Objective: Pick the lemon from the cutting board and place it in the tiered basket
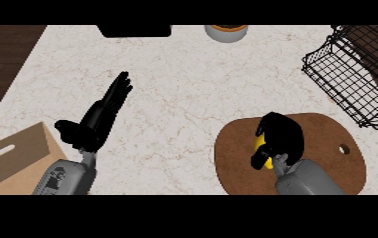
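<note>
Fingers (260, 158) of my right hand (280, 134) curl round the lemon (260, 143), still on the cutting board (325, 157). Left hand (100, 117) rests open, well left of the board. Lift and carry to the tiered basket (343, 79), beyond the board, remain.

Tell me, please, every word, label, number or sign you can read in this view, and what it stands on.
None: nothing legible shows anywhere.
The left forearm carries dark markings, too blurred to read.
The cutting board, tiered basket, lemon and cardboard box bear no text.
</note>
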`<action>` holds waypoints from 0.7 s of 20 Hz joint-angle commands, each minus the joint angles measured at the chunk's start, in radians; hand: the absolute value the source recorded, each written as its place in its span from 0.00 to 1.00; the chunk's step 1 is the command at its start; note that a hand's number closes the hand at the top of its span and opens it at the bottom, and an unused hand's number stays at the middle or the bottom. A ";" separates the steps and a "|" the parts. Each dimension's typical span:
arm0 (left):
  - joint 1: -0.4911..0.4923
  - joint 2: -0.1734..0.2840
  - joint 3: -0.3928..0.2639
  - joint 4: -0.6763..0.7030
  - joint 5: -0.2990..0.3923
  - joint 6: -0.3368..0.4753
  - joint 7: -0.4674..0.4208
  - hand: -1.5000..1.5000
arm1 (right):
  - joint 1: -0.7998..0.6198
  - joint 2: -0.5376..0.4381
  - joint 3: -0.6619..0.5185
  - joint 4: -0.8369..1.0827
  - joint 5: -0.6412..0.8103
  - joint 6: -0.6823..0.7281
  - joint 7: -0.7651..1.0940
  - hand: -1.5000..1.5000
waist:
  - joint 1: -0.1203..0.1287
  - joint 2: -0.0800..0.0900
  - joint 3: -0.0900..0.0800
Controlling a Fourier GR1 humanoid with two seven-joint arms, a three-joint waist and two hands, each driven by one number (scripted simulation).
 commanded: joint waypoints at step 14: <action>0.175 0.045 0.065 -0.019 -0.005 0.025 0.008 0.50 | 0.379 -0.406 -0.654 -0.081 -0.174 -0.258 -0.201 1.00 | -0.125 -0.013 -0.014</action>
